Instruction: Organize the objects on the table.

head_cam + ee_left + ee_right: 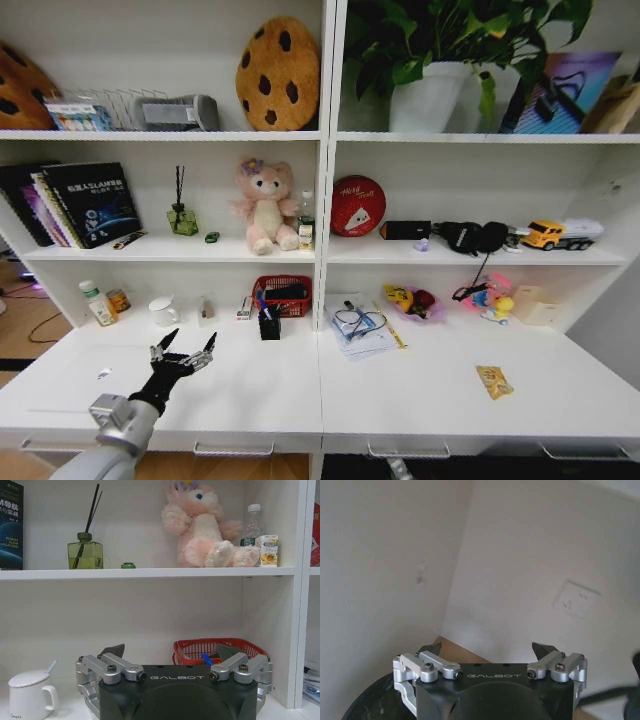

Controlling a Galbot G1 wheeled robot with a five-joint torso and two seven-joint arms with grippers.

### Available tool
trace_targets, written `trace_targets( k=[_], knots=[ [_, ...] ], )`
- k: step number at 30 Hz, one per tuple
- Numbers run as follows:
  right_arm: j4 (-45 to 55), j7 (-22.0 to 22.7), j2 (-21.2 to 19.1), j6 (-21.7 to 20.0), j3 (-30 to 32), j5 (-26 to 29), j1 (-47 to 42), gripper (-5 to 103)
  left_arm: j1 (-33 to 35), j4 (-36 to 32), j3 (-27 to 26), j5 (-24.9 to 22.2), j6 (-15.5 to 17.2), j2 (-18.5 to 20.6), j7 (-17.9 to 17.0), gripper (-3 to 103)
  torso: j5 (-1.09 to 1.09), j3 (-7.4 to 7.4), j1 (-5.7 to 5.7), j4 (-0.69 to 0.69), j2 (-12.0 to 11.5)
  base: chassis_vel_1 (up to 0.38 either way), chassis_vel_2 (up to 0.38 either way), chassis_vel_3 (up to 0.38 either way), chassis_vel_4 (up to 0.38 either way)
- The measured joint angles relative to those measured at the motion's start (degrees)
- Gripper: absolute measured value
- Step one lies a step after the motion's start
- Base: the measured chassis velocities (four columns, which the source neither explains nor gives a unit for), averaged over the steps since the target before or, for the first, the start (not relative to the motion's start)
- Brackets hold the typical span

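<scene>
The left gripper (183, 354) hovers over the desk (250, 400), jaws spread and empty. Beyond them, well apart, stands a black pen holder (269, 325): light, stiff, probably best pinched across its sides. The right gripper (490, 655) idles open, facing a wall.

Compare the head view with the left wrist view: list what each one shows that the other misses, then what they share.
Head view alone: a yellow packet, papers, a toy truck, a cookie cushion and a potted plant.
Left wrist view alone: close detail of the open left gripper.
Both: the left gripper, pink plush bear, green diffuser bottle, red basket and white mug.
</scene>
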Motion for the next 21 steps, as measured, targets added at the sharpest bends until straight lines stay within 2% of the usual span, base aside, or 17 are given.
trace_targets(
  k=[1, 2, 3, 4, 5, 8, 9, 11, 12, 13, 15, 17, 18, 21],
  knots=[
    [0.60, 0.70, -0.22, -1.12, -0.41, 2.82, -0.68, 100, 0.00, 0.00, 0.00, 0.00, 0.00, 0.00, 0.00, 100, 0.00, 0.00, 0.00, 0.01, 0.00, 0.000, 0.000, 0.000, 0.000],
    [1.77, 1.76, -0.52, -3.85, -1.26, 8.47, -2.11, 100, 0.00, 0.00, 0.00, 0.00, 0.00, 0.00, 0.00, 100, 0.00, 0.00, 0.00, 0.01, 0.00, 0.000, 0.000, 0.000, 0.000],
    [1.95, 1.95, -0.56, -4.25, -1.41, 9.36, -2.32, 100, 0.00, 0.00, 0.00, 0.00, 0.00, 0.00, 0.00, 100, 0.00, 0.00, 0.01, 0.01, 0.00, 0.000, 0.000, 0.000, 0.000],
    [3.56, 4.38, -0.84, -8.45, -2.84, 18.64, -4.25, 100, 0.00, 0.00, 0.00, 0.00, 0.00, 0.00, 0.00, 100, 0.00, 0.00, 0.00, -0.04, 0.00, 0.000, 0.000, 0.000, 0.000],
    [3.56, 4.38, -0.84, -8.45, -2.84, 18.64, -4.25, 100, 0.00, 0.00, 0.00, 0.00, 0.00, 0.00, 0.00, 100, 0.00, 0.00, 0.00, -0.04, 0.00, 0.000, 0.000, 0.000, 0.000],
    [5.21, 8.83, -0.91, -14.46, -4.71, 38.70, -7.05, 100, 0.00, 0.00, 0.00, 0.00, 0.00, 0.00, 0.00, 100, 0.02, 0.00, 0.00, -0.02, 0.00, 0.000, 0.000, 0.000, 0.000],
    [5.21, 8.83, -0.91, -14.46, -4.71, 38.70, -7.05, 100, 0.00, 0.00, 0.00, 0.00, 0.00, 0.00, 0.00, 100, 0.02, 0.00, 0.00, -0.02, 0.00, 0.000, 0.000, 0.000, 0.000],
    [8.00, 10.82, -1.34, -18.07, -4.86, 48.69, -8.80, 100, 0.00, 0.00, 0.00, 0.00, 0.00, 0.00, 0.00, 100, 0.00, 0.00, 0.00, -0.02, 0.00, 0.000, 0.000, 0.000, 0.000],
    [10.73, 12.74, -1.68, -20.98, -4.78, 55.37, -10.02, 100, 0.00, 0.00, 0.00, 0.00, 0.00, 0.00, 0.00, 100, -0.02, 0.00, 0.00, -0.01, 0.00, 0.000, 0.000, 0.000, 0.000],
    [10.73, 12.74, -1.68, -20.98, -4.78, 55.37, -10.02, 100, 0.00, 0.00, 0.00, 0.00, 0.00, 0.00, 0.00, 100, -0.02, 0.00, 0.00, -0.01, 0.00, 0.000, 0.000, 0.000, 0.000],
    [16.98, 17.54, -2.16, -25.68, -4.46, 65.90, -12.18, 100, 0.00, 0.00, 0.00, 0.00, 0.00, 0.00, 0.00, 100, 0.02, 0.01, 0.00, -0.02, 0.00, 0.000, 0.000, 0.000, 0.000],
    [24.54, 24.41, -2.78, -29.20, -3.43, 76.28, -14.53, 100, 0.00, 0.00, 0.00, 0.00, 0.00, 0.00, 0.00, 100, -0.01, 0.00, 0.00, 0.00, 0.00, 0.000, 0.000, 0.000, 0.000],
    [24.54, 24.41, -2.78, -29.20, -3.43, 76.28, -14.53, 100, 0.00, 0.00, 0.00, 0.00, 0.00, 0.00, 0.00, 100, -0.01, 0.00, 0.00, 0.00, 0.00, 0.000, 0.000, 0.000, 0.000],
    [34.55, 40.81, -3.62, -31.62, -1.89, 90.17, -18.15, 100, 0.00, 0.00, 0.00, 0.00, 0.00, 0.00, 0.00, 100, 0.00, 0.00, 0.00, -0.01, 0.00, 0.000, 0.000, 0.000, 0.000]
  ],
)
